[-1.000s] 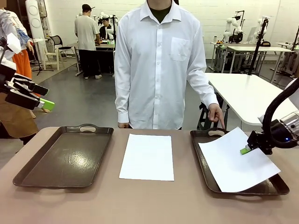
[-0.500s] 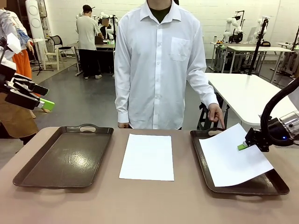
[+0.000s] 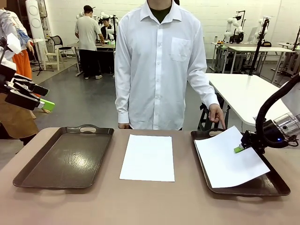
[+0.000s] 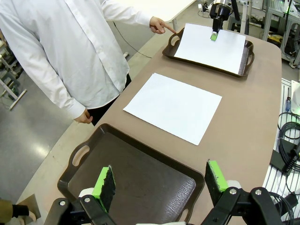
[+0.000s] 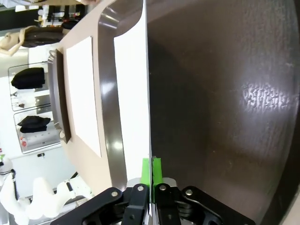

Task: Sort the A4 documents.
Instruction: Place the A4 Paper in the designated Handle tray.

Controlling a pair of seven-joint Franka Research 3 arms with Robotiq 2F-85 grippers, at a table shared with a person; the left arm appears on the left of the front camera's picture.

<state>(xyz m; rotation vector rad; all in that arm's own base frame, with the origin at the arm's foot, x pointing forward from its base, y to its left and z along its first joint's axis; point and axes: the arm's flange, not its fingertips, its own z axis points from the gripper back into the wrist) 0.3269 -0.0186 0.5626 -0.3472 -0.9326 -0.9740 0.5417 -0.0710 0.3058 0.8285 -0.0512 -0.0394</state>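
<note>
Pinching one sheet edge-on: right end effector.

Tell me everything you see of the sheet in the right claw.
The plain white, blank, thin A4 paper sheet is uncreased, pinched at its right edge by the shut black right claw with green pads. It sits skewed over the dark brown handled tray on the right, its left edge reaching the tray's left rim.

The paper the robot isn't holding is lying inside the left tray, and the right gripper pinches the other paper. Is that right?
Not quite. The loose paper lies on the bare table between the two trays, not inside the left tray. The right gripper does pinch the other paper at the right tray. The front view shows it.
</note>
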